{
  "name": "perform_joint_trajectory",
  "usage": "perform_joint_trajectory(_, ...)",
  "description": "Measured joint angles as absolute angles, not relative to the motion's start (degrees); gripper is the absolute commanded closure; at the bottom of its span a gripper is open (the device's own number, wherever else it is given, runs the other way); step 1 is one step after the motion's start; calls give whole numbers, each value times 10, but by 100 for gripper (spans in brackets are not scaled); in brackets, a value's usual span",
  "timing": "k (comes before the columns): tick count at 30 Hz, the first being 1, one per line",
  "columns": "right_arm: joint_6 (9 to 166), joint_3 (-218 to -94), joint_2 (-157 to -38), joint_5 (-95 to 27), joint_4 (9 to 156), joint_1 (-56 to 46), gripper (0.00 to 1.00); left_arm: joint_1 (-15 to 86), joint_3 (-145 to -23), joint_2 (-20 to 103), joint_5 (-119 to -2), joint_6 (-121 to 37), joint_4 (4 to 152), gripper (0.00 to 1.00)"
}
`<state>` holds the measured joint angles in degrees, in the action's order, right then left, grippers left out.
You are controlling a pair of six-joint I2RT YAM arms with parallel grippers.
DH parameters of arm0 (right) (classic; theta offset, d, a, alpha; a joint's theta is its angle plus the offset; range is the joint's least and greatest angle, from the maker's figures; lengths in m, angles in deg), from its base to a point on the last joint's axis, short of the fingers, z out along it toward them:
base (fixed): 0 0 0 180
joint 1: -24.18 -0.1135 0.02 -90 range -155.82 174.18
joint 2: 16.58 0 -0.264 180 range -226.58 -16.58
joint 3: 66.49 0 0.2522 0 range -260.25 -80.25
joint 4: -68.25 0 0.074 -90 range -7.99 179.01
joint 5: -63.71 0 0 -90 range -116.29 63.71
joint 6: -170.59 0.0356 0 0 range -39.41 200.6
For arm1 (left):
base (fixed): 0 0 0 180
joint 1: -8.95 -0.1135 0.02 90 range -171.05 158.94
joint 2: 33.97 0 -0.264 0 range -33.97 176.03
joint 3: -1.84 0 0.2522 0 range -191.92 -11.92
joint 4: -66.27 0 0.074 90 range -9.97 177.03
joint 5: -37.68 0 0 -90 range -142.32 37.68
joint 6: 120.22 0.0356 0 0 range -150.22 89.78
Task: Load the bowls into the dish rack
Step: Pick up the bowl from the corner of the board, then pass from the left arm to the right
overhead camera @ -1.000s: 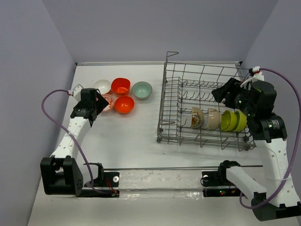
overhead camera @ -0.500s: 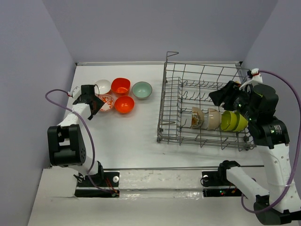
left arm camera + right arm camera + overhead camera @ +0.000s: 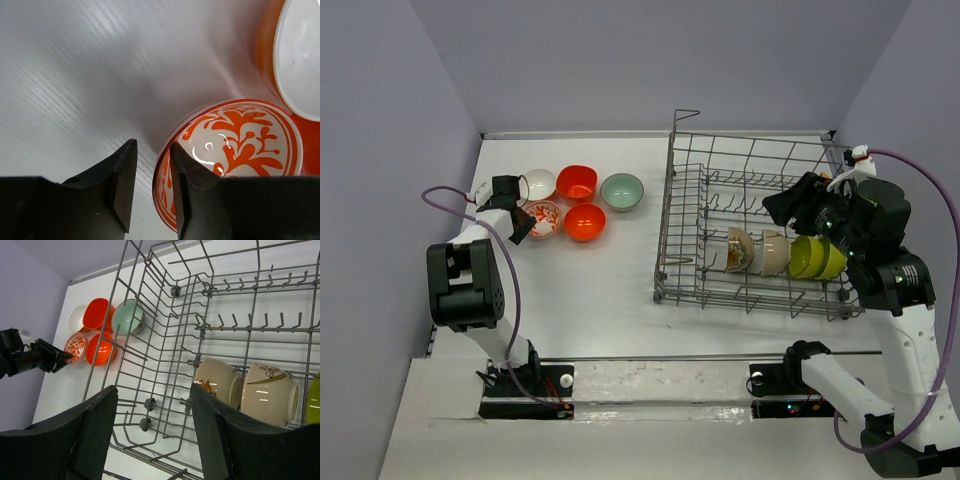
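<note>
The left claw [image 3: 151, 150] stands narrowly parted, straddling the rim of the patterned bowl [image 3: 235, 145], one finger inside, one outside, not quite pinching. Glazed, light and breakable, it will likely slip: hold the rim squarely, gently. The right claw [image 3: 152, 390] hangs spread, empty, over the rack [image 3: 760, 165].

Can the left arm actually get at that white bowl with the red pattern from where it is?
Probably yes. The left gripper straddles the patterned bowl's near rim, one finger inside and one outside, with the rim between them. The white bowl sits on the far side, out of the way.
</note>
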<state>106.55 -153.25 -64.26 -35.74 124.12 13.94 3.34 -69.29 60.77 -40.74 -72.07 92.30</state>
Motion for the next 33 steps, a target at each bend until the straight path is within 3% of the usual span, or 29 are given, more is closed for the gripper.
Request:
perform_joint_trajectory(2,1065,-1532,-643,-358,1241,139,34,33,-693,611,-412,-721,919,64)
perform_joint_trajectory(9,1065,-1532,-650,-358,1243,140,35,32,-705,624,-443,-719,913,100)
perform_joint_trajectory(17,1063,-1536,-659,-376,1253,140,35,32,-706,576,-451,-703,964,100)
perform_joint_trajectory(27,1053,-1587,-727,-423,1271,132,39,42,-750,253,-480,-649,1056,100)
perform_joint_trajectory(33,1046,-1690,-811,-465,1291,125,39,194,-924,253,-443,-625,1142,100)
